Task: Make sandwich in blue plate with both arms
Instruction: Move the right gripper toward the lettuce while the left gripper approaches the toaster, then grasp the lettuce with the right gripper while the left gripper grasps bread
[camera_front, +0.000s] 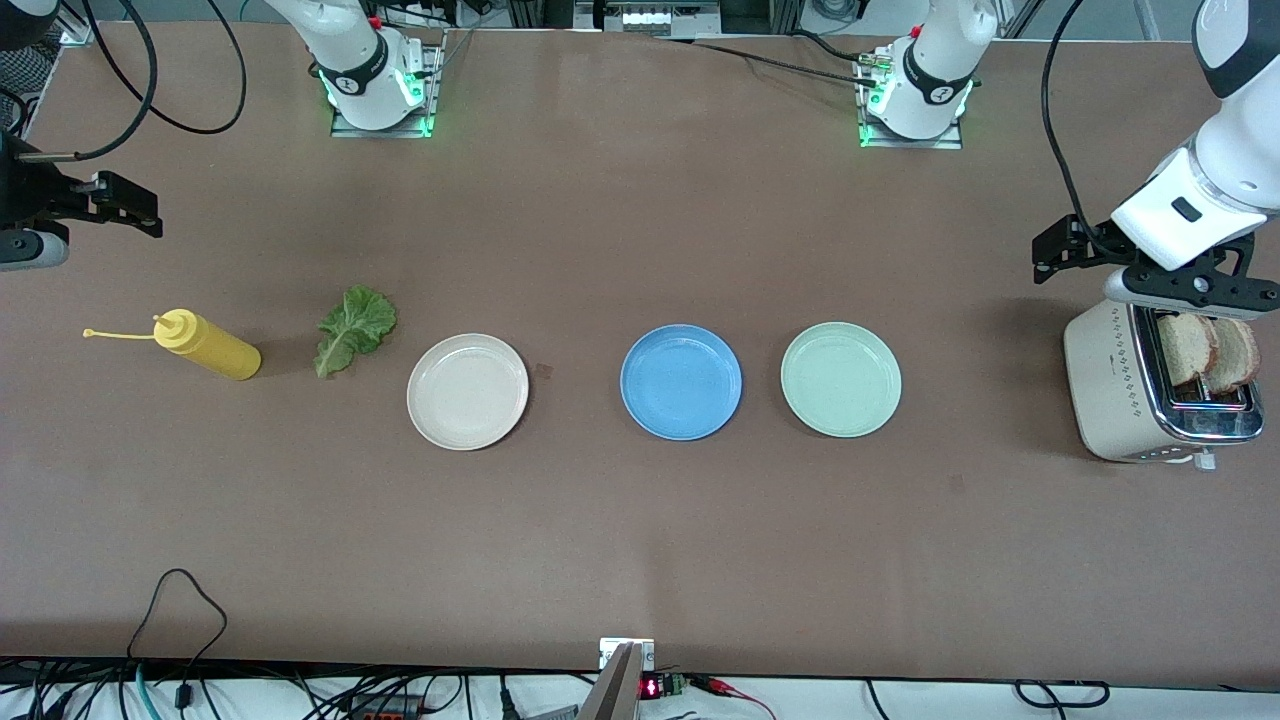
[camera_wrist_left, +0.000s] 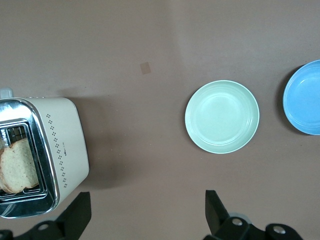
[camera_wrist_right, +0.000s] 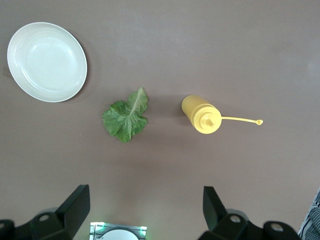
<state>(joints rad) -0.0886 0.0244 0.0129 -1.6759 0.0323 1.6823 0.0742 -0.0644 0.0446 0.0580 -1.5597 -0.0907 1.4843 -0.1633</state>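
Note:
The blue plate (camera_front: 681, 382) (camera_wrist_left: 305, 97) lies bare at the middle of the table. No put-together sandwich is in view. Two bread slices (camera_front: 1205, 350) (camera_wrist_left: 19, 165) stand in a toaster (camera_front: 1110, 390) (camera_wrist_left: 65, 145) at the left arm's end. A green lettuce leaf (camera_front: 353, 325) (camera_wrist_right: 126, 116) lies flat on the table toward the right arm's end. My left gripper (camera_front: 1195, 295) (camera_wrist_left: 147, 215) hangs open over the toaster, holding nothing. My right gripper (camera_front: 25, 245) (camera_wrist_right: 145, 215) hangs open and empty, high over the right arm's end of the table.
A mint-green plate (camera_front: 841, 379) (camera_wrist_left: 222, 116) sits between the blue plate and the toaster. A cream plate (camera_front: 467, 391) (camera_wrist_right: 46, 61) lies between the blue plate and the lettuce. A yellow squeeze bottle (camera_front: 207, 345) (camera_wrist_right: 200, 114) stands upright beside the leaf.

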